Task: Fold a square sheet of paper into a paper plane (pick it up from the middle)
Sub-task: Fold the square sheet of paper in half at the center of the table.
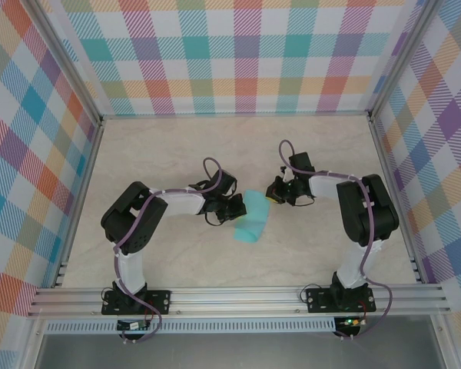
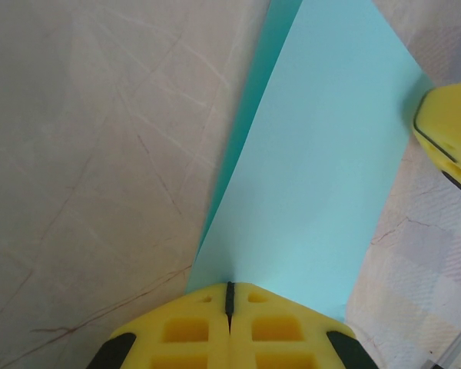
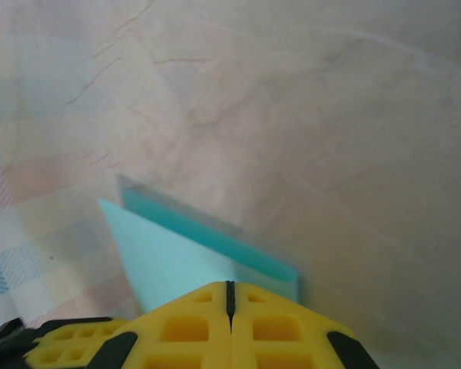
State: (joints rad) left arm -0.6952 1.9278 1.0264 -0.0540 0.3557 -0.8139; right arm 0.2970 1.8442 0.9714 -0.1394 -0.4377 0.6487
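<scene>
The square sheet of paper is turquoise and lies bent over on the table between the two arms, its lower end toward the near side. My left gripper is shut on the sheet's left edge; in the left wrist view the sheet runs out from the closed gripper, with a darker second layer along its left side. My right gripper is shut by the opposite edge, not holding it. In the right wrist view the sheet shows beyond the closed gripper in two layers.
The beige marble-patterned table is walled by checked panels on three sides, with an aluminium rail along the near edge where the arm bases sit. The right gripper's yellow finger shows at the left wrist view's right edge.
</scene>
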